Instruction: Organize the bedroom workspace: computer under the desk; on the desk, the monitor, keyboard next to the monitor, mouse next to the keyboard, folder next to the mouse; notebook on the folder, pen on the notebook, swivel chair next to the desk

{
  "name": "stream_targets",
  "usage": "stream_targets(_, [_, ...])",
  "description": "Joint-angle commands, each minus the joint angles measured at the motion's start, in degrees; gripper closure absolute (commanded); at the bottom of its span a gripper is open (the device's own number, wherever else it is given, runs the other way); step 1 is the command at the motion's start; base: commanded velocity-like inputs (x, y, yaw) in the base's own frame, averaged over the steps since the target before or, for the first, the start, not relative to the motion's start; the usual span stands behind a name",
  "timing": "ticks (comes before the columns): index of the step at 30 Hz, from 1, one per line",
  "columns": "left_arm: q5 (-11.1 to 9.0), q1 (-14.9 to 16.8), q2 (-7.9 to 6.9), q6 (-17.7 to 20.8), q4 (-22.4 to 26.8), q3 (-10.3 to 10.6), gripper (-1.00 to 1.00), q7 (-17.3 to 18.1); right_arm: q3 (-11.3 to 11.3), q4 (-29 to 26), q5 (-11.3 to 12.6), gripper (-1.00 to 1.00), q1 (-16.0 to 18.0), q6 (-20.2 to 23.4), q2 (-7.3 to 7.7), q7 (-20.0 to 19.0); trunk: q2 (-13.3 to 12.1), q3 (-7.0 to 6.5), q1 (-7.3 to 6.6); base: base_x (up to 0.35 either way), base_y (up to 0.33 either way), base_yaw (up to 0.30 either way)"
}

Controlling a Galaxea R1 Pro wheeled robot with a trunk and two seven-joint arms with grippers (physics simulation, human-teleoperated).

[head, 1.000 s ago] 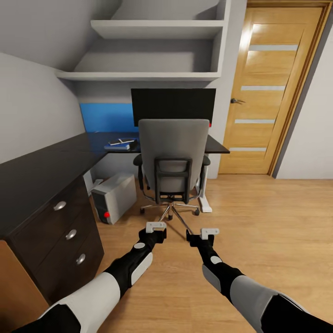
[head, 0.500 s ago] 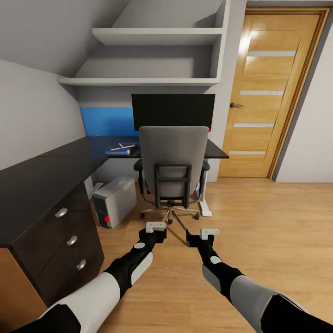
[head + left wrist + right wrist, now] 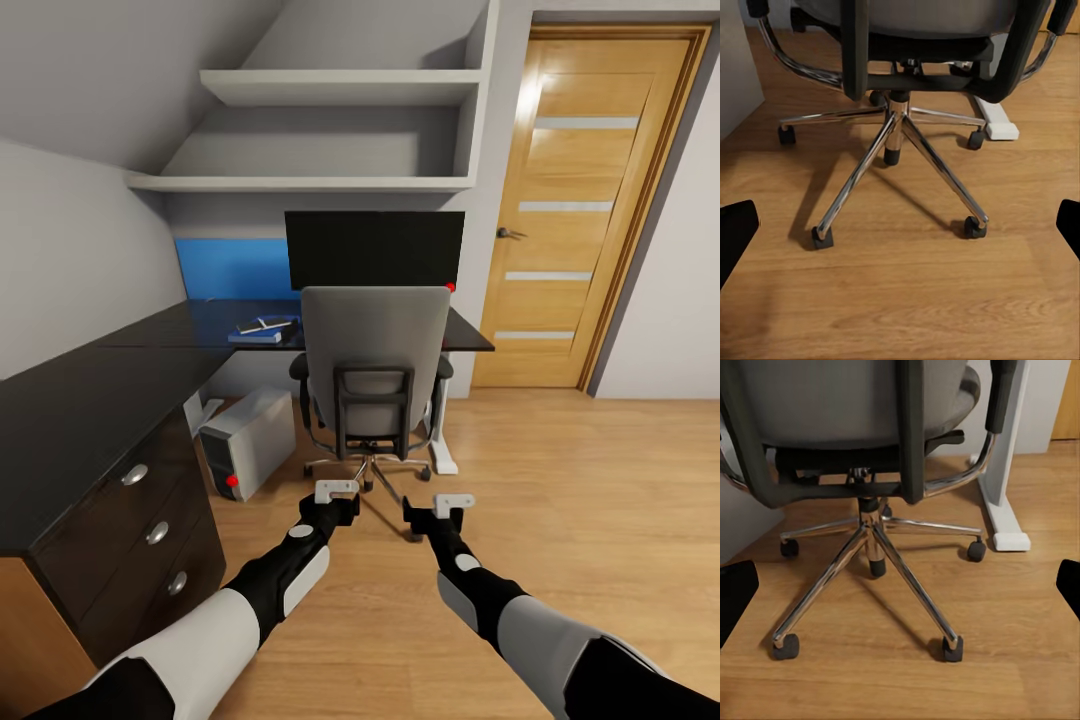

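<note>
Grey padding covers the back of the swivel chair [image 3: 376, 345], which stands pushed in at the desk [image 3: 70, 410] with its back to the robot — black frame and armrests, a chrome five-leg base [image 3: 894, 161] on dark castors resting on the light wood floor [image 3: 560, 500]. Behind it the monitor [image 3: 374, 250], a wide flat black screen with a red dot at its lower corner, stands on the glossy black desk top. To the left of the chair on that same surface lies the folder [image 3: 258, 336], bright blue, with the dark notebook [image 3: 266, 326] on it and the thin white pen [image 3: 264, 324] across the top. The computer [image 3: 247, 440], a pale grey-white tower with a red light low on its front, sits on the floor under the desk, beside the drawer unit with round silver knobs [image 3: 157, 533]. Keyboard and mouse cannot be made out behind the chair. Both arms reach forward low over the floor, short of the chair's base; the left gripper [image 3: 337, 491] and the right gripper [image 3: 453, 499] are empty, and in each wrist view the dark fingertips [image 3: 736, 229] sit far apart at the edges — fingers spread wide. A wooden door [image 3: 590, 200] stands to the right.
</note>
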State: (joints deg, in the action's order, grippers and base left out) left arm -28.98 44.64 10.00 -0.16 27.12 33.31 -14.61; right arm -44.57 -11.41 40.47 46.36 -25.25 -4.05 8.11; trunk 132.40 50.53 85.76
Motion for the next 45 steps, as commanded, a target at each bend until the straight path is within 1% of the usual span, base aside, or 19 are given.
stream_targets(1, [-0.5, 0.0, -0.12, 0.0, -0.6, 0.4, -1.0, -0.5, -0.4, 0.1, 0.2, -1.0, 0.0, -0.1, 0.07, 0.4, -0.4, -0.13, -0.24, 0.0, 0.0, 0.0])
stream_targets(5, [-0.5, 0.0, -0.24, -0.2, -5.2, 0.4, -1.0, -0.4, -0.4, 0.3, 0.2, -1.0, 0.0, -0.1, 0.27, 0.5, -2.0, -0.84, -1.11, 0.0, 0.0, 0.0])
stream_targets(6, [-0.5, 0.0, -0.24, -0.3, -7.8, 0.4, -1.0, -0.4, -0.4, 0.7, 0.2, -1.0, 0.0, 0.0, 0.33, 0.5, -2.4, -1.02, -1.33, 0.0, 0.0, 0.0])
stream_targets(9, [-0.4, 0.0, -0.18, -0.5, -12.1, 0.4, -1.0, -0.3, -0.4, 1.6, 0.2, -1.0, 0.0, 0.1, 0.39, 0.5, -3.6, -1.56, -1.99, 0.0, 0.0, 0.0])
stream_targets(10, [-0.4, 0.0, -0.14, -1.1, -15.0, 0.4, -1.0, -0.2, -0.4, 2.3, 0.2, -1.0, 0.0, 0.1, 0.46, 0.5, -4.0, -1.74, -2.21, 0.0, 0.0, 0.0])
stream_targets(12, [-0.4, 0.1, -0.08, -2.5, -17.6, 0.4, -1.0, -0.2, -0.4, 3.3, 0.2, -1.0, 0.0, 0.1, 0.58, 0.6, -4.8, -2.1, -2.65, 0.0, 0.0, 0.0])
stream_targets(13, [-0.4, 0.1, -0.08, -3.4, -18.8, 0.4, -1.0, -0.1, -0.4, 4.9, 0.3, -1.0, 0.0, 0.0, 0.66, 0.6, -5.2, -2.28, -2.87, 0.0, 0.0, 0.0])
stream_targets(14, [-0.4, 0.1, -0.07, -5.5, -20.8, 0.4, -1.0, -0.1, -0.5, 5.8, 0.4, -1.0, 0.0, -0.1, 0.67, 0.6, -5.6, -2.46, -3.09, 0.0, 0.0, 0.0])
stream_targets(18, [-0.4, 0.1, -0.1, -10.2, -24.2, 0.4, -1.0, -0.2, -0.5, 9.5, 0.6, -1.0, 0.0, -0.7, 0.49, 0.5, -7.2, -3.18, -3.97, 0.0, 0.0, 0.0])
stream_targets(21, [-0.4, -0.2, -0.16, -11.7, -25.1, 0.3, -1.0, -0.2, -0.6, 10.6, 0.6, -1.0, -1.0, -1.6, 0.39, 0.5, -8.4, -3.72, -4.63, 0.0, 0.0, 0.0])
stream_targets(24, [-0.5, -1.1, -0.2, -12.5, -25.5, 0.3, -1.0, -0.3, -0.6, 11.1, 0.6, -1.0, -3.1, -2.7, 0.33, 0.5, -9.6, -4.26, -5.29, 0.0, 0.0, 0.0])
stream_targets(25, [-0.5, -4.1, -0.32, -13.0, -25.8, 0.3, -1.0, -0.4, -0.6, 11.4, 0.4, -1.0, -6.5, -4.6, 0.29, 0.5, -10.0, -4.44, -5.51, 0.0, 0.0, 0.0])
stream_targets(27, [-0.5, -6.6, -0.58, -13.4, -25.9, 0.2, -1.0, -0.4, -0.6, 11.6, 0.3, -1.0, -9.0, -6.5, 0.31, 0.5, -10.8, -4.79, -5.95, 0.0, 0.0, 0.0])
stream_targets(28, [-0.5, -8.9, -1.03, -14.3, -25.9, 0.2, -1.0, -0.5, -0.6, 11.8, 0.3, -1.0, -11.3, -8.4, 0.38, 0.5, -11.2, -4.97, -6.17, 0.0, 0.0, 0.0])
stream_targets(29, [-0.5, -12.7, -1.71, -17.4, -26.0, 0.2, -1.0, -0.5, -0.6, 12.0, 0.3, -1.0, -14.0, -10.3, 0.47, 0.5, -11.6, -5.15, -6.39, 0.0, 0.0, 0.0])
stream_targets(34, [-0.5, -17.3, -2.98, -21.1, -26.0, 0.2, -1.0, -0.6, -0.5, 12.2, 0.3, -1.0, -17.5, -10.9, 0.61, 0.3, -13.6, -6.05, -7.48, 0.0, 0.0, 0.0])
stream_targets(35, [-0.5, -18.7, -3.49, -22.1, -26.0, 0.2, -1.0, -0.6, -0.5, 12.3, 0.3, -1.0, -18.7, -11.0, 0.63, 0.4, -14.0, -6.23, -7.7, 0.0, 0.0, 0.0])
stream_targets(37, [-0.5, -20.6, -4.37, -23.3, -26.0, 0.2, -1.0, -0.6, -0.5, 12.3, 0.3, -1.0, -19.9, -11.0, 0.71, 0.4, -14.8, -6.59, -8.14, 0.0, 0.0, 0.0])
stream_targets(45, [-0.5, -24.9, -6.59, -26.6, -26.0, 0.2, -1.0, -0.5, -0.4, 12.4, 0.3, -1.0, -21.1, -10.9, 0.78, 0.4, -18.0, -8.03, -9.9, 0.0, 0.0, 0.0])
